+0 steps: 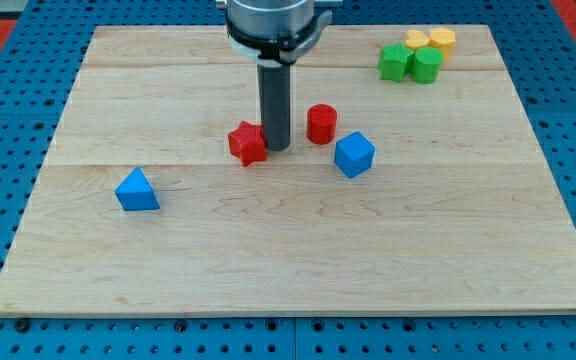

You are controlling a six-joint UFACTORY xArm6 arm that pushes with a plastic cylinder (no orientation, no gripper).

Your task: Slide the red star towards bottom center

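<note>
While resting on the tabletop [298, 250], touching red star [248, 143] at its right edge with my tip [276, 148]; red cylinder [321, 124] sitting right of star. No pincer fitted.

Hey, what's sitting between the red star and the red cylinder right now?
In the camera view, only my tip stands between them, right beside the red star, with bare board before the red cylinder.
</note>
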